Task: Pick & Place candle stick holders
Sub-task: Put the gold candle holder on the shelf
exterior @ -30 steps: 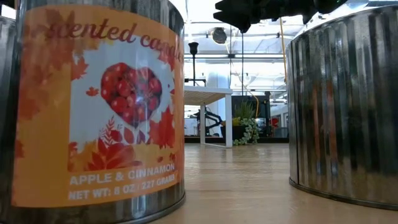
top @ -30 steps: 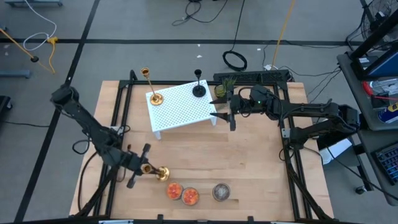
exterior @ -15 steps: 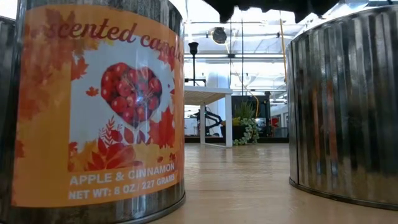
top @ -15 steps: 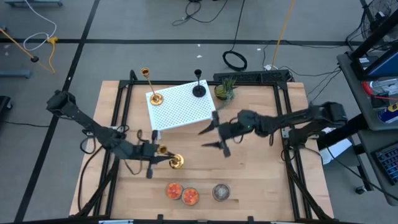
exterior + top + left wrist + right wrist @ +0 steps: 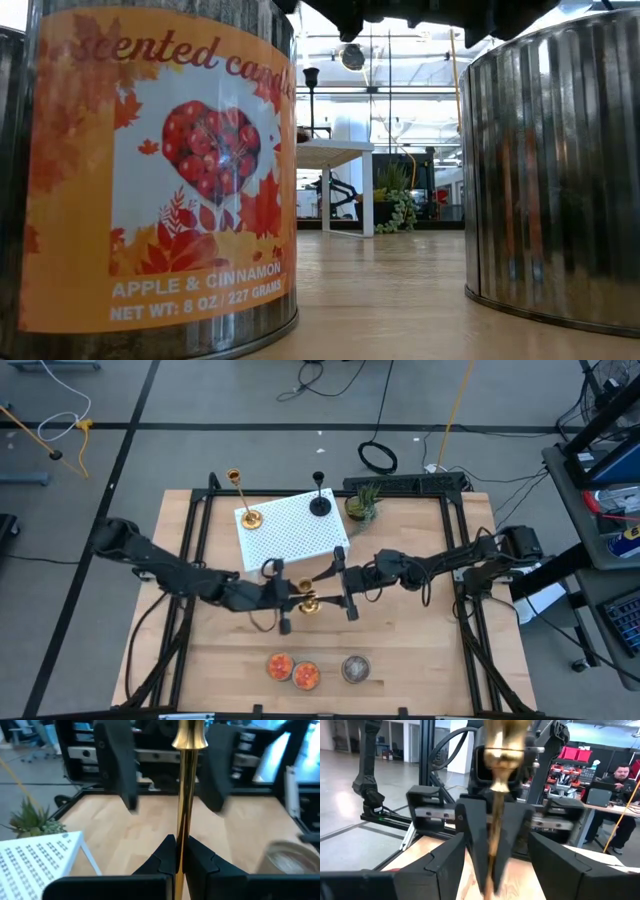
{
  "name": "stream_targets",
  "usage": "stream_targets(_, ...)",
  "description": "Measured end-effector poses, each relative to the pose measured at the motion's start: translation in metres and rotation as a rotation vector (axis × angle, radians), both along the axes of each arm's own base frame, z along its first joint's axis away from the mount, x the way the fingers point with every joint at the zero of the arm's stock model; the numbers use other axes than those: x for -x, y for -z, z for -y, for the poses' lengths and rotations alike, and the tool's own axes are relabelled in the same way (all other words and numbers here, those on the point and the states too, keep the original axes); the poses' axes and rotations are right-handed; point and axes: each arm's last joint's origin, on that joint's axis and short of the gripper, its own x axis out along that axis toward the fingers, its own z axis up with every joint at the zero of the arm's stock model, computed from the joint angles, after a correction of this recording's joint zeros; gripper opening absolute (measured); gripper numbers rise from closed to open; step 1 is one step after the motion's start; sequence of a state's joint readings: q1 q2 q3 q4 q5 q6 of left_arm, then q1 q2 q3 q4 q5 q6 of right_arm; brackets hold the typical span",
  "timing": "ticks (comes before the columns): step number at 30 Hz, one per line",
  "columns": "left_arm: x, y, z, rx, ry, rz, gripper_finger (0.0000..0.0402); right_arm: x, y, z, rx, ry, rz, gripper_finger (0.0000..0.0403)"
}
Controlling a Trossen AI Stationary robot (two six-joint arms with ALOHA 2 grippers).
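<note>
Your left gripper is clenched on a gold candle stick holder at mid-table; your right gripper faces it, jaws released.

The candle tin label reads "scented candle", "APPLE & CINNAMON", "NET WT: 8 OZ / 227 GRAMS".

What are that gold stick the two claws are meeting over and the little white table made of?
The gold candle stick holder looks like polished metal, perhaps brass: mirror-like highlights run down its stem. The left gripper is shut on it, and the right gripper is open around it. The white stand has rows of small holes, so it is probably painted perforated sheet metal or plastic; I can't tell which.
</note>
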State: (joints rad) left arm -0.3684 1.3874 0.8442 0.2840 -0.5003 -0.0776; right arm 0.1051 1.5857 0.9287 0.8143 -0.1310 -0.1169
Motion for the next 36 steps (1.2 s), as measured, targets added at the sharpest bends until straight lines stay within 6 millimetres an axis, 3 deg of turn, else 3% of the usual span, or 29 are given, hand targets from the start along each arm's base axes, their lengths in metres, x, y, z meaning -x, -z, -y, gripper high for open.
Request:
stream_targets(5,-0.023,-0.002,-0.007,-0.026,-0.040,-0.007,0.0018,0.000,0.000,0.000,0.000,0.001,-0.002,0.0214)
stream_targets(9,-0.031,-0.001,-0.008,-0.033,-0.047,-0.012,0.0018,0.000,0.000,0.000,-0.001,0.006,-0.002,0.0198)
stream_targets(20,-0.027,0.003,-0.002,-0.091,-0.113,-0.053,0.0019,0.001,-0.003,0.001,0.001,0.010,0.014,0.0015)
stream_targets(27,-0.026,0.003,-0.004,-0.095,-0.145,-0.050,0.0028,0.001,-0.004,0.003,-0.008,0.101,0.015,0.0014)
stream_targets(36,-0.026,0.002,-0.005,-0.113,-0.197,-0.042,0.0086,0.000,-0.003,0.003,-0.041,0.105,0.009,0.0011)
